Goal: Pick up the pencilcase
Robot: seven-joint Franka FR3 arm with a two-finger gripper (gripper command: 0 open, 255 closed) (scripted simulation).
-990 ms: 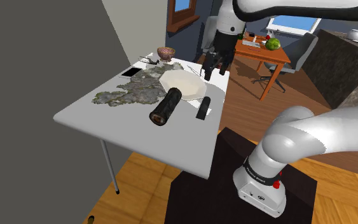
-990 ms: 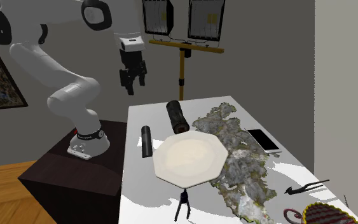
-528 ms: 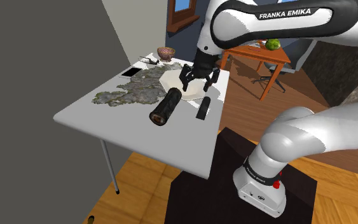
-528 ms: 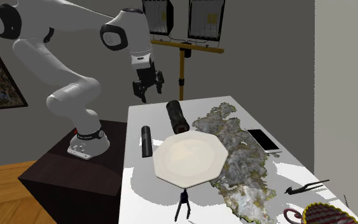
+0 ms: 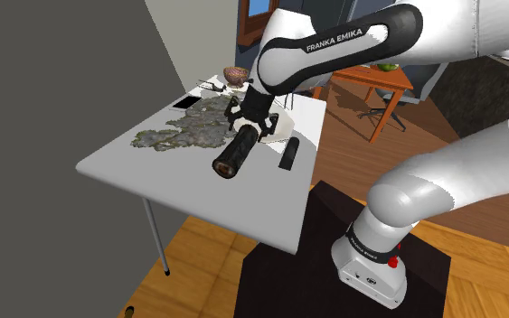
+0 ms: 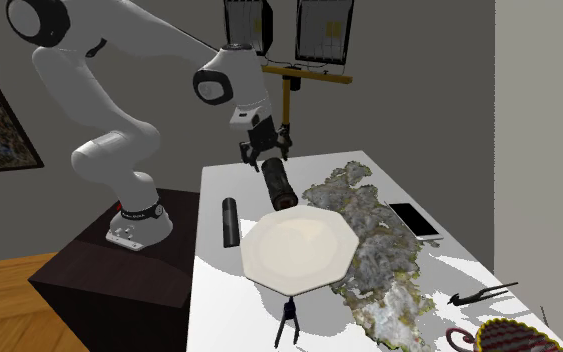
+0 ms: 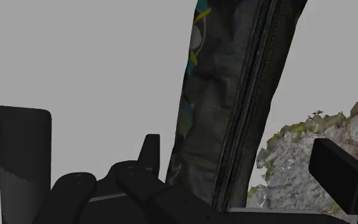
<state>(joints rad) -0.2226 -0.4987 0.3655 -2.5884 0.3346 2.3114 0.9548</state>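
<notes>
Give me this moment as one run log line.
phase: pre-grasp | gripper: open, over pencilcase end nearest plate | pencilcase: lying on table, not held | next: probably lower, close

Pencilcase point(image 6: 279, 186) nxt to plate point(image 6: 297, 250), on table point(image 6: 219, 305)

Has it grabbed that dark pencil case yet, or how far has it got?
Done: the hand is at one end of the pencil case. In hand: its open fingers straddle the case without touching it. Left: closing and lifting; the case lies flat on the table.
</notes>
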